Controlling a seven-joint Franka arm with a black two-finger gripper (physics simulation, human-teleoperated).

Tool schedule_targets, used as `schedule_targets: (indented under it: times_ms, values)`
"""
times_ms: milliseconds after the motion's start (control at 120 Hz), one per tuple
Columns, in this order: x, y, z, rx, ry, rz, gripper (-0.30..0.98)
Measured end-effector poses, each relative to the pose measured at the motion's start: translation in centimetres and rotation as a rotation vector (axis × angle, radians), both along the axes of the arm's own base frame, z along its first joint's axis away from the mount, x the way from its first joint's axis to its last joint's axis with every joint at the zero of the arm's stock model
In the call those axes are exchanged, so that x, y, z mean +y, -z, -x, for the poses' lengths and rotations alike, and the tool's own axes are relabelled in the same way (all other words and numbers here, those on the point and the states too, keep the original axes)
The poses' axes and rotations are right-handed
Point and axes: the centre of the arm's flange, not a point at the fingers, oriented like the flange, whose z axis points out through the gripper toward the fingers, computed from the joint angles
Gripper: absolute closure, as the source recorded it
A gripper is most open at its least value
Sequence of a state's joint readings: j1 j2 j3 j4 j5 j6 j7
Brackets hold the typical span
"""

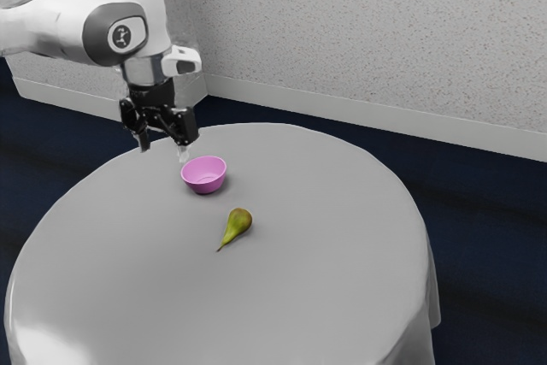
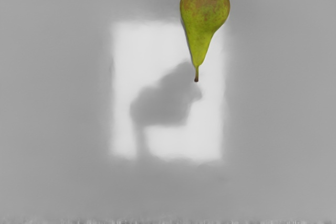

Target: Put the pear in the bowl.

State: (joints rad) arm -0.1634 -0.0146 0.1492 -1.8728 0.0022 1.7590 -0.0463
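- One pink bowl stands upright on the tabletop, its bare inside showing; in the exterior view it appears near the jaws.
- One pear lies outside the bowl, farther from the jaws in that view.
- It is yellow-green, brownish at its rounded end, tapering to a dark-tipped stem.
- The jaws hang spread above the tabletop.

The exterior view looks down from up high, well away from the gripper, at most of the table. The wrist view looks down from just above the gripper, much closer. Both see the pear and some table.
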Motion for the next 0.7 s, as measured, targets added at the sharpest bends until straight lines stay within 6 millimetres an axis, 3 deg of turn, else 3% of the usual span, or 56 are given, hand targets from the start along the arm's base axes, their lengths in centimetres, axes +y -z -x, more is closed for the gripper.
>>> schedule_targets:
  times_ms: [50,150,517,700]
  values:
    - [-0.3,2.7,0.2,0.010,-0.009,0.009,0.00]
    - [-0.7,6.0,-0.7,0.001,-0.026,0.015,0.00]
    - [-2.1,14.7,-4.9,-0.030,-0.056,0.036,0.00]
    - [-2.5,17.0,-7.8,-0.055,-0.043,0.048,0.00]
